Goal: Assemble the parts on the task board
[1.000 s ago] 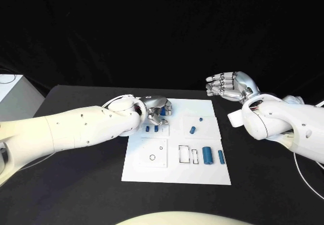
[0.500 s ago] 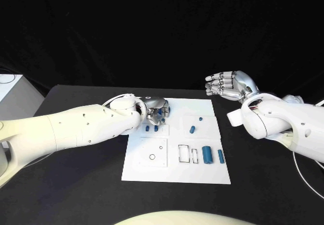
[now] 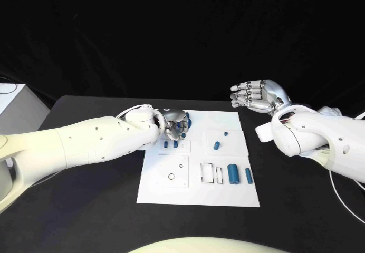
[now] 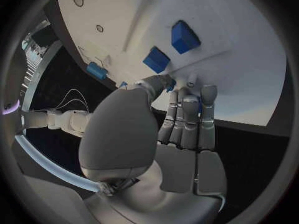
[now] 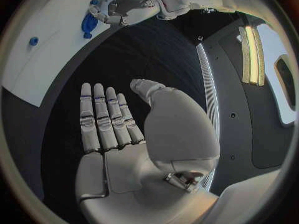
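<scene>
Judging from the loose parts [image 3: 232, 174] lying well apart from the left hand [image 3: 174, 122] on the task board [image 3: 228, 197], assembly looks barely begun; that hand's fingers close on a blue part [image 3: 185, 122], while the right hand [image 3: 258, 96] hovers empty, fingers spread.

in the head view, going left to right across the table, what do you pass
white box → left arm → left hand → pair of upright blue parts → slanted blue part → thick blue cylinder → thin blue cylinder → right arm
</scene>
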You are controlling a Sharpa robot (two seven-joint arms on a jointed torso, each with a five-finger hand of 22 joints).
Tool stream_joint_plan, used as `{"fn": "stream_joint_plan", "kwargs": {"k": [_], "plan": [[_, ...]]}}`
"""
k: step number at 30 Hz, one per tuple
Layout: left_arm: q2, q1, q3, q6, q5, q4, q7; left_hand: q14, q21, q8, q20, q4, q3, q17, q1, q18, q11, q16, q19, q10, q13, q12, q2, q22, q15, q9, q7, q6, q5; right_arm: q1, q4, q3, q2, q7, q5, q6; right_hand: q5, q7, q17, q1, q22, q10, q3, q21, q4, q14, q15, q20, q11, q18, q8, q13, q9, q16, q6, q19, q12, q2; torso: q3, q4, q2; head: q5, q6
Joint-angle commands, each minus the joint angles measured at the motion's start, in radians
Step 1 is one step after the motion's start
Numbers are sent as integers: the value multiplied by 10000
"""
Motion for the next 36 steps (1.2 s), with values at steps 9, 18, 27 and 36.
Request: {"fn": "stream_joint_plan", "kwargs": {"k": [9,18,27,36], "plan": [[83,-8,-1,28,175,-76,160,104,284,-267,-59,-124,432,-187,9,-131,-58,226,168,417,-546,-519,211,247,-75,-344,-10,431,-80,-4,35,3,-14,77,-23,155,54,542,-9,-59,-9,49,-47,-21,-27,43,-6,45,37,133,-40,-11,-9,-54,11,2,-53,17,-1,4,5,-23,-26],[90,-8,-1,332,343,-72,331,167,411,-374,-66,-179,459,-192,-37,-166,-66,314,287,500,-706,-704,173,422,-79,-447,-25,453,-121,-4,44,4,-18,73,-23,159,54,542,-9,-59,-9,49,-47,-21,-27,43,-6,45,37,133,-40,-11,-9,-54,11,2,-53,17,6,5,-4,-20,-48],[89,-8,0,502,415,-128,431,594,813,-444,-98,-336,531,127,-64,-274,-102,636,749,1203,-925,-885,289,950,-114,-586,89,821,-151,-3,52,4,-27,73,-23,143,66,541,-33,-69,-40,60,-47,-18,-31,57,-6,46,35,134,-44,-10,-14,-65,20,6,-65,31,9,-9,-4,-26,-56],[104,-7,0,630,497,-160,436,767,939,-525,-108,-401,552,193,-136,-313,-115,741,908,1429,-1101,-1184,299,1117,-132,-671,71,992,-164,-3,56,4,-22,70,-23,146,66,541,-33,-69,-40,60,-47,-18,-31,57,-6,46,35,134,-44,-10,-14,-65,20,6,-65,31,5,12,-2,-30,-68]]}}
